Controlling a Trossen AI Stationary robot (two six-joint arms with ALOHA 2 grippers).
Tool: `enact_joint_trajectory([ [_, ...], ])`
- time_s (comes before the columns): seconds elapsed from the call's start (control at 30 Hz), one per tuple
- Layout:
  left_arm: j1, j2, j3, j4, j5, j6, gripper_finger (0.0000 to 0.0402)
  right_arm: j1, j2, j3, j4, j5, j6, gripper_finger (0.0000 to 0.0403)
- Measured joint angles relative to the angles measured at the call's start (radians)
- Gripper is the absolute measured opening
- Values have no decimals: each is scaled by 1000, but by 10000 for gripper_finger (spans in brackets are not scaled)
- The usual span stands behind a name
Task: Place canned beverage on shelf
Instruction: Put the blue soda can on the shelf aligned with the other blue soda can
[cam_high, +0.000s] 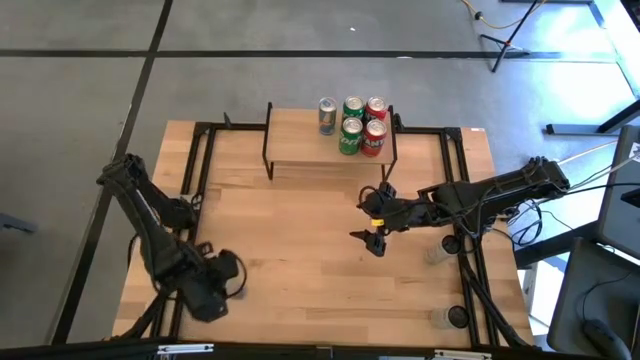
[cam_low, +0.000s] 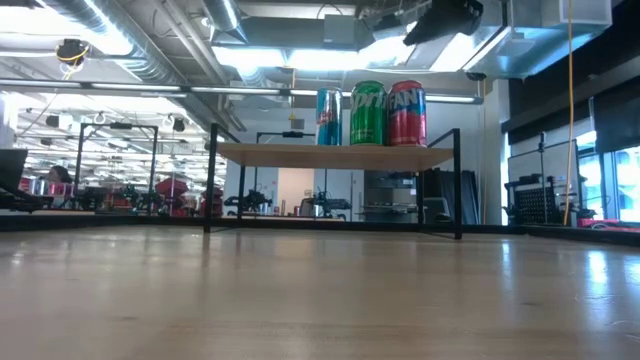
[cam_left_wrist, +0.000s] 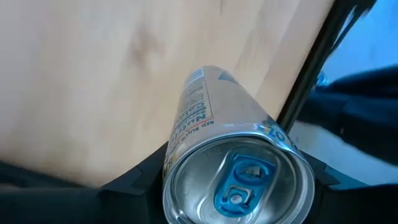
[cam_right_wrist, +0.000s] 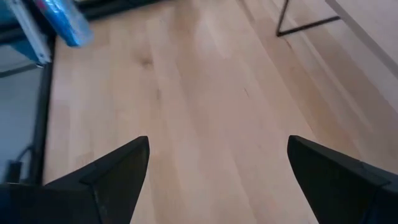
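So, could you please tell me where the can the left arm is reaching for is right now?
The silver can sits between the left gripper's fingers, low at the table's front-left corner in the high view, far from the shelf.

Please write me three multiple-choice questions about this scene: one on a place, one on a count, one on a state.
1. Where is the left claw?
A. Above the shelf
B. At the table's near left corner, around a silver can
C. Beside the right claw

2. How many cans stand on the shelf?
A. Three
B. Five
C. Seven

3. How is the right claw?
A. Open and empty
B. Shut on a red can
C. Shut on a green can

Answers:
1 B: the left claw is low left in the high view, with the silver can between its fingers.
2 B: the shelf carries five cans.
3 A: the right claw has its fingers apart over bare table.
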Motion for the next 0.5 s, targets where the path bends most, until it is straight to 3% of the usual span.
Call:
enact_joint_trajectory([
  [0.23,221,0,197,-29,-74,285,203,0,0,0,233,-130,-72,344],
  [0.5,425,-1,273,97,-148,560,203,1,42,0,386,-142,-105,221],
])
